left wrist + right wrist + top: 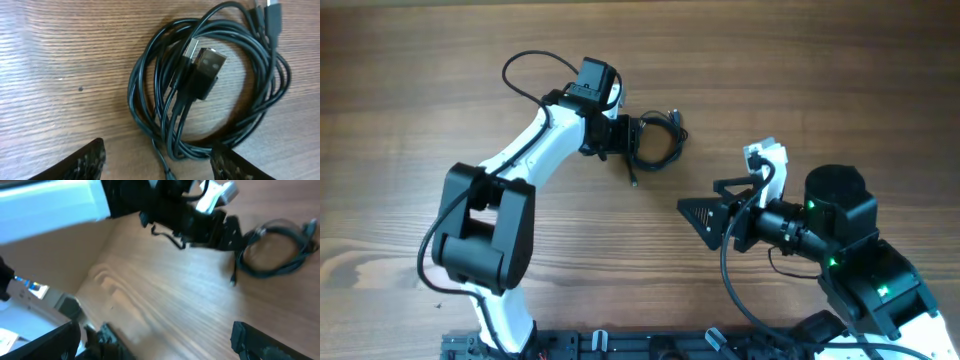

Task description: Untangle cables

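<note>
One brown wooden table (840,60) carries everything. The left gripper (157,162) is open, its fingers (85,162) either side of the near edge of the coiled thin black cables (137,95); the right gripper (695,222) is wide, empty, well apart. Pinching all strands together could tighten the tangle, the black USB plug (207,65) catching inside.

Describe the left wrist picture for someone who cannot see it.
A coil of thin black cables lies on a wooden table, a USB plug resting across its middle. Below, the left tool holds its dark fingers apart, either side of the coil's lower end.
</note>
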